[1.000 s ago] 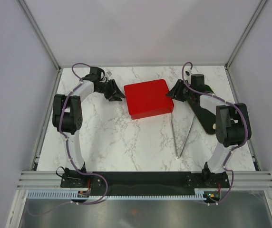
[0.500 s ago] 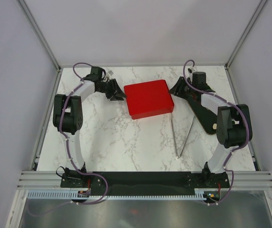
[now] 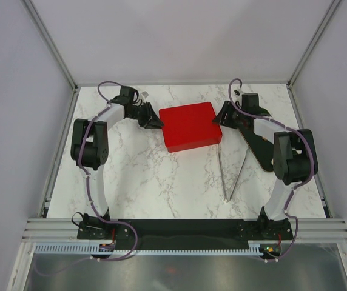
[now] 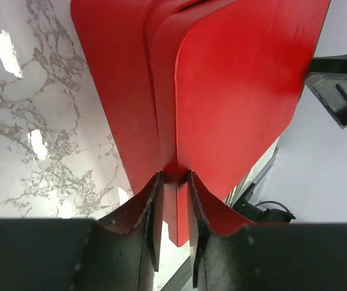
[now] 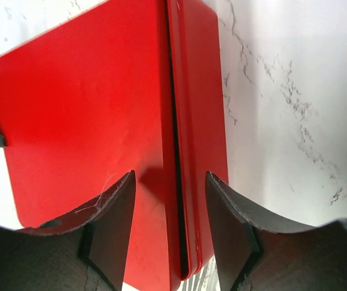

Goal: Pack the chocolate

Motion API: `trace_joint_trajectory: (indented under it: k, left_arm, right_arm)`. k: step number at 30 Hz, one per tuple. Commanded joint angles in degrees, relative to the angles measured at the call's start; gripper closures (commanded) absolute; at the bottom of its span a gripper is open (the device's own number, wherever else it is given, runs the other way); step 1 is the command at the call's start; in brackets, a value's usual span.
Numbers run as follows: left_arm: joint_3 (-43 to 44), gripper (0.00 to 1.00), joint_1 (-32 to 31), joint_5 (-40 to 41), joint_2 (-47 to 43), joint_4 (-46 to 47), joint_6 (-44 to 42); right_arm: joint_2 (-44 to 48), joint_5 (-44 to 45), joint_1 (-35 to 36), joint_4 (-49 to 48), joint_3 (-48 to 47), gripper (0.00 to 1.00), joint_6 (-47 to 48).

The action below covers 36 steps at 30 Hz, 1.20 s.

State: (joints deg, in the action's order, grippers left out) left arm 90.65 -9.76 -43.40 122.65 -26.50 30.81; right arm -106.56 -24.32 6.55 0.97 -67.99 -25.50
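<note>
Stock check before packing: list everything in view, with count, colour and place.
box: one, red, closed, on the far middle of the table
tongs: one pair, metal, lying to the near right of the box, joined end nearest the arms
dark flat thing: one, black, on the table under the right arm; I cannot tell what it is
table: one, white marble with grey veins
left gripper: one, black, at the box's left edge, shut on its rim
right gripper: one, black, open, fingers on either side of the box's right edge
</note>
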Motion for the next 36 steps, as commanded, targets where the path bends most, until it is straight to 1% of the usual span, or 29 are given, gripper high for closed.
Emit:
trace_joint_trajectory:
  k: [1, 6, 9, 12, 14, 17, 22, 24, 25, 28, 33, 36]
  left_arm:
    - [2.69, 0.73, -0.7, -0.46, 1.01, 2.07, 1.1]
    - [3.74, 0.78, -1.4, -0.46, 1.71, 2.42, 1.89]
    - [4.18, 0.8, -1.67, -0.46, 2.24, 2.51, 2.24]
    - [4.1, 0.82, -1.75, -0.29, 2.24, 2.51, 2.07]
    - [3.66, 0.83, -1.49, 0.24, 2.07, 2.51, 1.89]
    - [2.52, 0.84, -0.88, 1.99, 1.45, 2.16, 1.89]
    - [1.46, 0.83, -0.17, 5.95, 0.13, 0.49, 0.48]
    - [1.54, 0.8, 0.0, 6.4, -0.39, 0.49, -0.04]
    - [1.63, 0.8, 0.0, 6.22, -0.66, 0.57, -0.13]
    - [1.98, 0.8, 0.09, 6.05, -1.45, 0.49, -0.75]
    - [2.25, 0.8, 0.27, 6.22, -3.81, 0.49, -0.75]
    - [2.16, 0.74, 0.62, 7.62, -5.66, 0.14, -0.92]
  right_arm:
    - [-1.28, -0.12, 0.66, 1.04, -2.24, 0.42, 2.9]
    - [-1.89, -0.73, 0.57, 1.05, -1.8, 0.43, 2.91]
    - [-1.81, -2.48, 0.84, -0.18, -0.75, 0.49, 1.68]
    - [-1.8, -5.82, 1.62, -4.56, 1.27, 0.55, -1.73]
    - [-1.98, -5.92, 3.03, -6.07, 1.89, 0.61, -2.89]
    - [-2.33, -5.74, 4.96, -7.3, 2.94, 0.65, -4.12]
    - [-1.63, -3.99, 6.02, -10.28, 5.93, 0.71, -6.31]
    - [-1.45, -4.16, 6.11, -11.51, 7.34, 0.71, -6.85]
    - [-1.37, -4.07, 6.2, -12.04, 7.69, 0.67, -6.85]
    - [-0.84, -2.94, 6.11, -11.87, 8.05, 0.61, -6.15]
    - [0.65, -2.14, 6.11, -10.73, 7.08, 0.54, -5.79]
    - [1.36, -1.53, 6.11, -9.77, 6.38, 0.51, -5.71]
